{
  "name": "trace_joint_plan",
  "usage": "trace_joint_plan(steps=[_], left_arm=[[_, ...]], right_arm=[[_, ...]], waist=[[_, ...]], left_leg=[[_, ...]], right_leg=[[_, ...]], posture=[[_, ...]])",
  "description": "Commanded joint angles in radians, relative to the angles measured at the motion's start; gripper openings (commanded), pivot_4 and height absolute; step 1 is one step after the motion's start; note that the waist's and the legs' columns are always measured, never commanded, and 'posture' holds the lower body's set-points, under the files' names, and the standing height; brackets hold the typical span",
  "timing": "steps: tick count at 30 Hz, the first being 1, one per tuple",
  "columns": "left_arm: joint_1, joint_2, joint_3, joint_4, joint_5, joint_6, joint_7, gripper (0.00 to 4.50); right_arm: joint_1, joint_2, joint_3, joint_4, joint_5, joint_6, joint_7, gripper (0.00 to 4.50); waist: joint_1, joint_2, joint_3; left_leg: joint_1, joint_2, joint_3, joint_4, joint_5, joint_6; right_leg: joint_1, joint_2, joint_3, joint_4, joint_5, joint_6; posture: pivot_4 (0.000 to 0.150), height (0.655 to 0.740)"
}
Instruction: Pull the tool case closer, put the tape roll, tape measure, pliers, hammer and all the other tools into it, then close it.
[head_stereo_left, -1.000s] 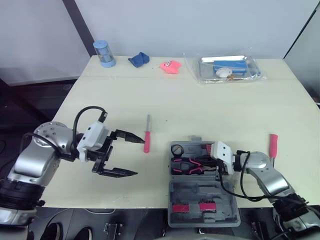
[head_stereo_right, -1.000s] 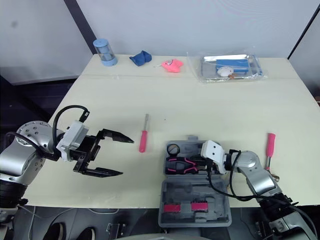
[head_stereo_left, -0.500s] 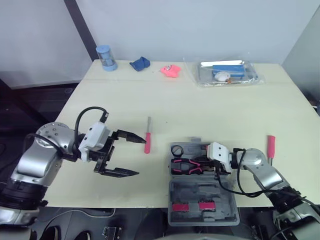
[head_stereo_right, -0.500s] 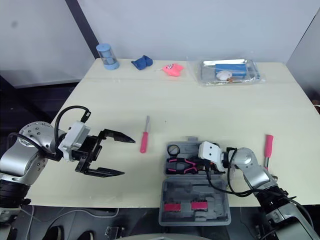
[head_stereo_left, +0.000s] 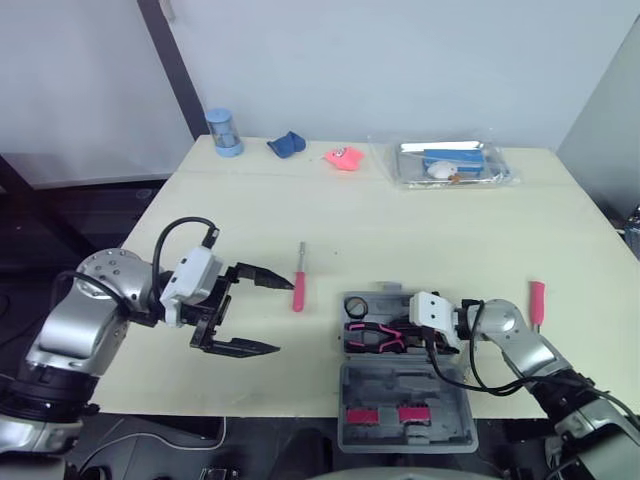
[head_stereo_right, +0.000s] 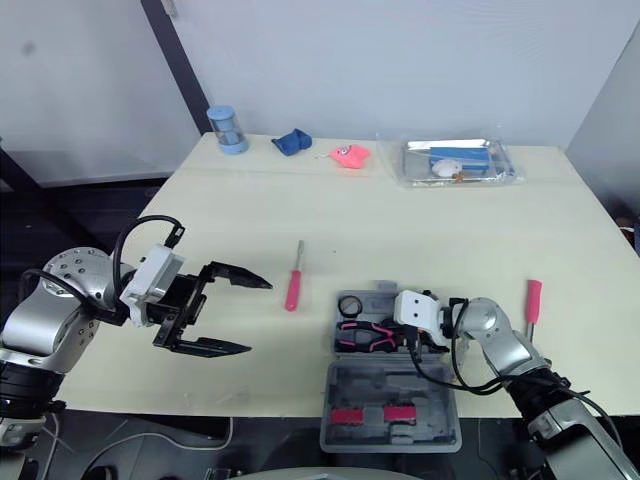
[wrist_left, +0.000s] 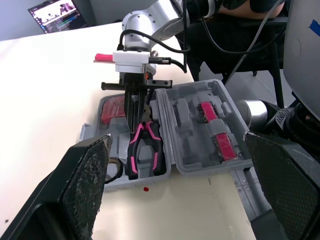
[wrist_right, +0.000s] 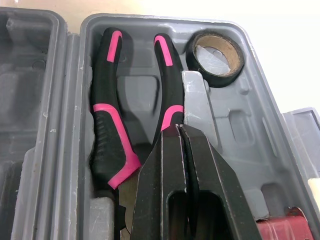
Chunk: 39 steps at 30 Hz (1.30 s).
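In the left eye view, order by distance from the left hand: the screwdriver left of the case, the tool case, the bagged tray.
1. Screwdriver, beside the left hand's fingertip.
2. Tool case, open, to its right.
3. Tray, far right corner.

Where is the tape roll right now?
The tape roll lies inside the open case, in its far left corner, beside the handles of the pliers.

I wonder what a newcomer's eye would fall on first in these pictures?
The open tool case at the near edge of the table, with pink-and-black pliers and a tape roll inside, and the right end effector shut above the pliers. Left of it, the left end effector hangs open beside a red screwdriver.
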Motion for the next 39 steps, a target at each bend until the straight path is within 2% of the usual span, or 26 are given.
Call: trace_joint_plan(steps=[1, 8, 9, 10, 14, 17, 20, 26, 30, 33, 36, 38, 39], left_arm=[[0.000, -0.017, 0.021, -0.006, 0.011, -0.014, -0.028, 4.50], [0.020, -0.059, 0.038, -0.002, 0.036, 0.012, 0.030, 4.50], [0.023, -0.065, 0.043, -0.002, 0.034, 0.018, 0.036, 4.50], [0.027, -0.070, 0.047, -0.003, 0.033, 0.023, 0.043, 4.50], [0.056, -0.086, 0.067, -0.021, 0.018, 0.072, 0.085, 4.50], [0.080, -0.102, 0.086, -0.043, 0.019, 0.095, 0.121, 4.50], [0.093, -0.131, 0.116, -0.053, 0.003, 0.102, 0.149, 4.50], [0.136, -0.166, 0.223, 0.003, -0.019, 0.144, 0.250, 4.50], [0.212, -0.215, 0.326, 0.046, -0.016, 0.148, 0.357, 4.50], [0.260, -0.244, 0.391, 0.089, -0.006, 0.141, 0.414, 4.50], [0.293, -0.259, 0.433, 0.135, -0.012, 0.126, 0.407, 4.50], [0.332, -0.259, 0.446, 0.182, 0.029, 0.092, 0.407, 4.50], [0.351, -0.259, 0.450, 0.202, 0.044, 0.076, 0.405, 4.50]], right_arm=[[0.063, -0.012, 0.025, 0.138, -0.078, 0.053, -0.036, 0.04], [0.099, -0.011, -0.093, -0.038, 0.024, 0.038, -0.050, 0.04], [0.106, -0.010, -0.111, -0.067, 0.042, 0.040, -0.051, 0.04], [0.114, -0.011, -0.132, -0.096, 0.062, 0.045, -0.056, 0.04], [0.152, -0.011, -0.210, -0.221, 0.162, 0.074, -0.051, 0.04], [0.191, -0.011, -0.271, -0.314, 0.242, 0.074, -0.041, 0.04], [0.232, -0.019, -0.332, -0.376, 0.256, 0.094, -0.089, 0.04], [0.366, -0.059, -0.571, -0.449, 0.405, 0.143, -0.133, 0.04], [0.478, -0.073, -0.826, -0.413, 0.552, 0.203, -0.175, 0.04], [0.562, -0.087, -0.967, -0.356, 0.592, 0.191, -0.166, 0.04], [0.621, -0.095, -1.040, -0.306, 0.587, 0.171, -0.154, 0.79], [0.666, -0.096, -1.090, -0.263, 0.582, 0.163, -0.152, 1.73], [0.685, -0.097, -1.109, -0.238, 0.579, 0.158, -0.150, 2.57]], waist=[[-0.004, 0.000, 0.000], [-0.001, 0.007, 0.009], [-0.002, 0.012, 0.013], [-0.002, 0.013, 0.013], [-0.003, 0.017, 0.019], [-0.005, 0.019, 0.021], [-0.007, 0.018, 0.022], [0.002, 0.018, 0.024], [0.001, 0.017, 0.025], [0.002, 0.017, 0.026], [0.001, 0.016, 0.026], [-0.004, 0.017, 0.026], [-0.004, 0.017, 0.026]], left_leg=[[0.001, 0.000, 0.000, -0.001, 0.000, 0.000], [0.000, 0.000, 0.000, -0.004, 0.000, 0.000], [-0.002, 0.000, 0.000, -0.003, 0.000, 0.000], [-0.010, -0.001, 0.001, -0.002, 0.000, 0.000], [-0.021, -0.001, -0.001, -0.002, 0.000, 0.000], [-0.037, -0.001, 0.000, -0.002, 0.002, -0.003], [-0.046, -0.001, 0.000, -0.001, 0.004, -0.007], [-0.047, -0.001, 0.000, -0.001, 0.002, -0.003], [-0.046, -0.001, 0.000, -0.001, 0.002, -0.003], [-0.046, -0.001, 0.000, -0.002, 0.002, -0.003], [-0.045, -0.001, 0.000, -0.002, 0.002, -0.003], [-0.044, -0.001, 0.000, -0.002, 0.002, -0.003], [-0.042, -0.001, 0.000, -0.002, 0.002, -0.003]], right_leg=[[0.000, 0.000, 0.001, 0.000, 0.000, 0.000], [-0.001, -0.002, 0.002, -0.001, -0.001, -0.002], [-0.003, -0.002, 0.002, -0.001, -0.001, -0.002], [-0.012, -0.003, 0.002, 0.001, 0.000, 0.000], [-0.021, -0.003, 0.001, 0.000, 0.001, 0.002], [-0.037, -0.002, 0.000, 0.002, 0.001, 0.002], [-0.047, -0.001, 0.000, 0.003, 0.002, 0.002], [-0.047, -0.002, 0.000, 0.003, 0.002, 0.003], [-0.046, -0.002, 0.001, 0.003, 0.002, 0.003], [-0.046, -0.002, 0.000, 0.002, 0.001, 0.003], [-0.046, -0.002, 0.000, 0.003, 0.002, 0.003], [-0.044, -0.002, 0.001, 0.003, 0.002, 0.002], [-0.043, -0.002, 0.001, 0.003, 0.001, 0.002]], posture=[[0.150, 0.7400], [0.150, 0.7400], [0.150, 0.7400], [0.150, 0.7400], [0.150, 0.7400], [0.150, 0.7400], [0.150, 0.7400], [0.150, 0.7400], [0.150, 0.7400], [0.150, 0.7400], [0.150, 0.7400], [0.150, 0.7400], [0.150, 0.7400]])
